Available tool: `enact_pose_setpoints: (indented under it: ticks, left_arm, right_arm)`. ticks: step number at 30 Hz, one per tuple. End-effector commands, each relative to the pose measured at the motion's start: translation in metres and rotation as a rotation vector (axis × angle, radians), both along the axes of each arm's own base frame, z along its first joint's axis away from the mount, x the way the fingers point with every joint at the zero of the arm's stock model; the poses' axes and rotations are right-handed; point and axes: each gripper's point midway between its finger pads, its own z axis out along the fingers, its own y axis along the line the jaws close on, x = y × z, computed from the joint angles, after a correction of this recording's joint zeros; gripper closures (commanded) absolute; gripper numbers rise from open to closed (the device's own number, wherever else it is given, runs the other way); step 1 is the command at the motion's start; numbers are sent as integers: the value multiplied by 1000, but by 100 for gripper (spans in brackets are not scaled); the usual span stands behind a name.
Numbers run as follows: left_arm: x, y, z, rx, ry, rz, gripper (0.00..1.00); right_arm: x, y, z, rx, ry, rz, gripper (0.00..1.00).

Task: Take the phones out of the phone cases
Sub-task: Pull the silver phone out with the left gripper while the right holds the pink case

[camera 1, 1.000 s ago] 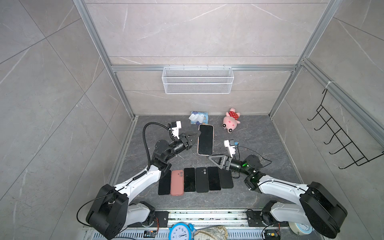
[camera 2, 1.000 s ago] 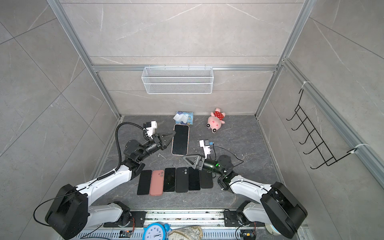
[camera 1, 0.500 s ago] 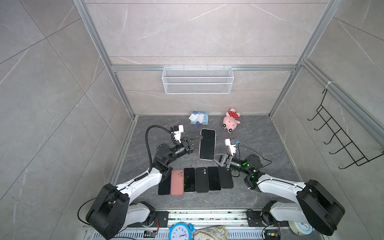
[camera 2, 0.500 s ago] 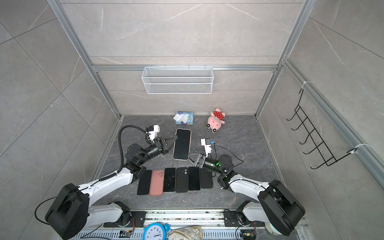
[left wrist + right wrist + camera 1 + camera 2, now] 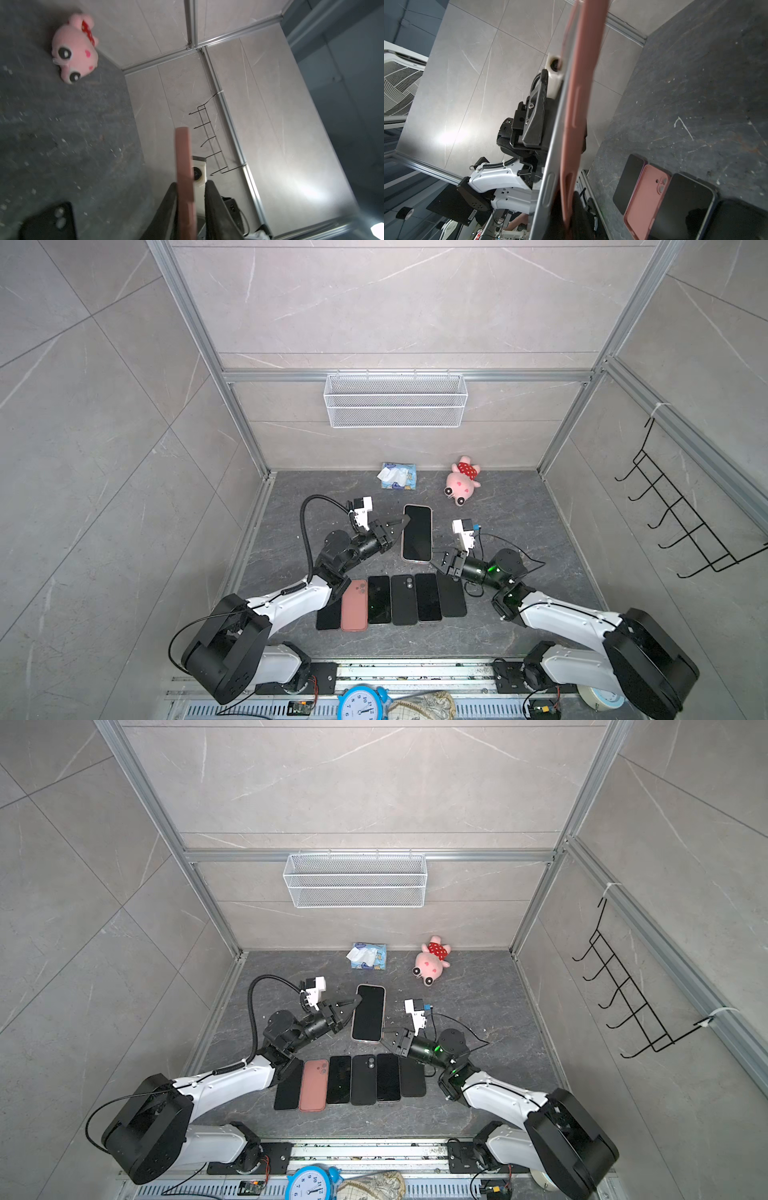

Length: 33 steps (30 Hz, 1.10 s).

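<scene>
A phone [image 5: 417,533] with a dark screen sits in a pink phone case [image 5: 184,166] and is held off the floor in both top views. My left gripper [image 5: 402,524] is at its far left corner. In the left wrist view the case edge lies against one finger [image 5: 172,199] with a gap to the other, so the jaws are open. My right gripper [image 5: 435,562] is shut at the near right corner. In the right wrist view the pink case [image 5: 579,104] lifts off the phone's silver side [image 5: 550,166] there, a dark finger [image 5: 580,209] behind the case.
A row of several phones lies on the floor just in front, one pink [image 5: 354,605], the others black [image 5: 403,599]. A pink plush toy [image 5: 461,483] and a tissue pack [image 5: 397,477] lie at the back wall. A wire basket [image 5: 395,400] hangs above.
The phone has moved slightly right and toward the front. My right gripper reached in and shut on its near right corner. The left jaws have loosened around the case edge.
</scene>
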Motion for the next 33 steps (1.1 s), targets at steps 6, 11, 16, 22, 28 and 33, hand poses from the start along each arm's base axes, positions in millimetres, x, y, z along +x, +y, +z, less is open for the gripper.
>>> enact_pose_setpoints:
  ticks: [6, 11, 16, 22, 28, 33]
  left_arm:
    - [-6, -11, -36, 154, -8, -3, 33]
    - [-9, -4, -44, 261, -36, 24, 28]
    - [-21, 9, -44, 442, -124, 54, 26]
    - [-56, -8, -37, 712, -328, -39, 26]
    - [-85, -19, -51, 961, -497, -104, 26]
    - [-94, -26, -60, 1114, -590, -106, 26]
  right_arm:
    - [-7, -13, -11, -182, 5, -51, 100]
    - [-9, -18, -20, -252, 25, -65, 100]
    - [-10, -23, -23, -309, 34, -76, 100]
    - [-8, -23, -27, -354, 49, -75, 100]
    - [-8, -23, -27, -366, 55, -77, 100]
    - [-7, -21, -26, -365, 60, -67, 100]
